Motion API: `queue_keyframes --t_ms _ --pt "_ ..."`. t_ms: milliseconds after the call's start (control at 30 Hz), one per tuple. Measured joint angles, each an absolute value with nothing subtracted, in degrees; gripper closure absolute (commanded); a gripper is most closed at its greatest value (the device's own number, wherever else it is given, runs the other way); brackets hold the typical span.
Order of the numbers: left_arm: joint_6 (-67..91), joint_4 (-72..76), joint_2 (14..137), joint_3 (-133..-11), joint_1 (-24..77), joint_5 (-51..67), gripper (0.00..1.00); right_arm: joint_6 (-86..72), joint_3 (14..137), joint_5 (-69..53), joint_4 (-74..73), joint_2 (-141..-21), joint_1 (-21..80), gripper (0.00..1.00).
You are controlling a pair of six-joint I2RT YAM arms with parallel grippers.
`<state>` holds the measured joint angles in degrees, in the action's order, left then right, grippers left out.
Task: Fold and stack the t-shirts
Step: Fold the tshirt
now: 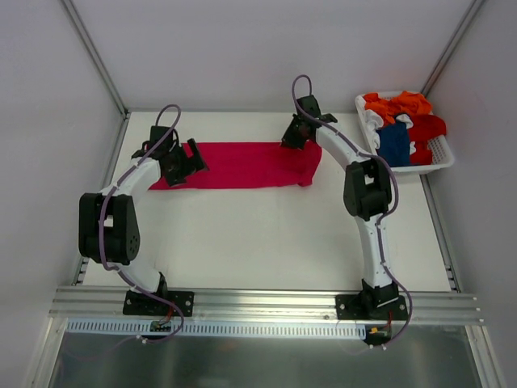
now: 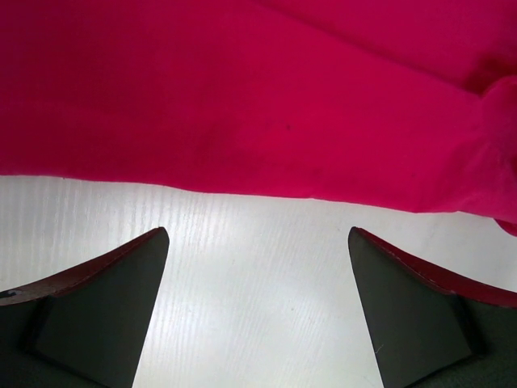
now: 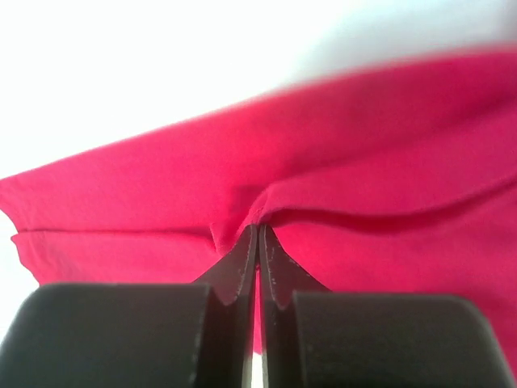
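Note:
The crimson-pink t-shirt (image 1: pixel 242 165) lies as a long folded band across the far middle of the table. My right gripper (image 1: pixel 292 139) is at its far right edge, shut on a pinch of the cloth (image 3: pixel 258 225). My left gripper (image 1: pixel 187 160) is open at the band's left end; in the left wrist view it (image 2: pixel 258 238) is over bare table just short of the shirt's edge (image 2: pixel 258 121). The orange (image 1: pixel 397 105), red (image 1: pixel 428 127) and dark blue (image 1: pixel 394 143) t-shirts are piled in the basket.
The white slatted basket (image 1: pixel 440 155) stands at the far right corner. White walls with metal rails enclose the table on three sides. An aluminium rail (image 1: pixel 258 301) runs along the near edge by the arm bases.

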<state>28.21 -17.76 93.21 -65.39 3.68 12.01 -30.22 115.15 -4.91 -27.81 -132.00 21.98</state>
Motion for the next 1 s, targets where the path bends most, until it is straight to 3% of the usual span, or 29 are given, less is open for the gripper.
queue_keyframes --t_ms 67,167,267,367,567,700,900,933,1000 --pt "28.8 -17.6 93.7 -64.4 3.7 12.1 0.05 -29.5 118.7 -5.3 -28.2 -134.5 21.9 0.91" --pt "29.3 -17.2 93.7 -63.3 3.7 12.2 0.05 -28.5 125.1 -6.7 -29.2 -139.1 21.5 0.69" --pt "29.5 -16.7 93.8 -63.0 3.7 12.8 0.05 -27.0 130.5 -8.4 -29.3 -143.3 20.7 0.28" --pt "29.5 -16.3 93.7 -63.0 3.7 13.0 0.05 -25.6 131.9 -9.6 -29.8 -144.2 19.9 0.15" --pt "27.4 -16.3 93.8 -63.9 3.6 13.1 0.02 -20.0 132.0 -11.0 -30.8 -141.1 18.2 0.11" --pt "25.0 -16.6 95.4 -68.6 2.5 14.8 0.01 -16.9 123.4 -11.0 -32.3 -130.3 17.9 0.12" --pt "24.1 -15.7 101.2 -78.4 -2.5 19.9 0.07 -16.8 106.6 -6.6 -30.3 -113.1 20.7 0.26" --pt "24.5 -15.3 102.8 -79.9 -3.5 20.6 0.17 -17.7 104.0 -5.6 -29.3 -111.9 21.3 0.37" --pt "26.3 -15.0 106.3 -82.2 -5.0 21.1 0.26 -19.2 100.7 -4.3 -27.4 -111.9 22.4 0.47"
